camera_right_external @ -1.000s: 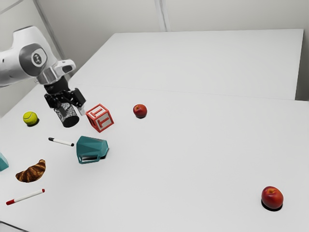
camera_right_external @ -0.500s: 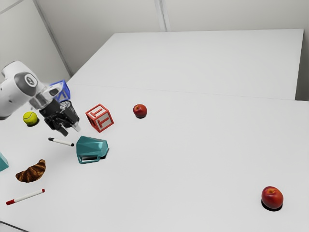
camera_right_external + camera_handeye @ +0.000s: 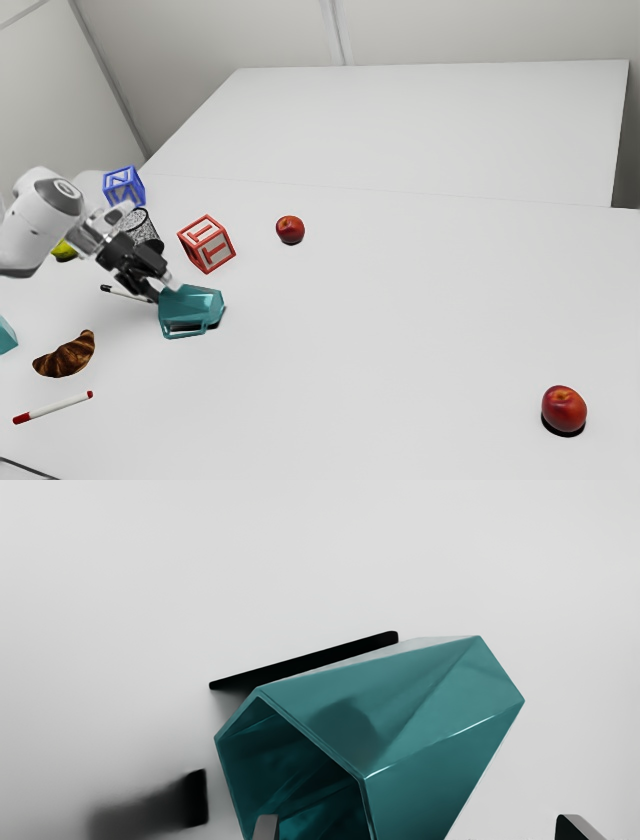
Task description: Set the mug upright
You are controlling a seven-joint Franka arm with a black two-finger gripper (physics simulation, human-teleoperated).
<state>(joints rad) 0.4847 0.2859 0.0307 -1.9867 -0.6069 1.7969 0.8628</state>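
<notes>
Tool (image 3: 165, 290) wide open, empty, near teal mug (image 3: 192, 306), red block (image 3: 207, 244) with apparent "T"

The white arm (image 3: 42, 222) reached in from the exterior view's left, its rounded, grey-ringed joint (image 3: 62, 192) to the left of the hand and higher than the fingertips. From there the hand (image 3: 100, 238) slanted down toward the exterior view's right and the near side, tilted rather than plumb, with the black gripper (image 3: 163, 288) at its low end. In the wrist view the two fingers (image 3: 265, 829) stood well apart, a wide gap between their tips.
</notes>
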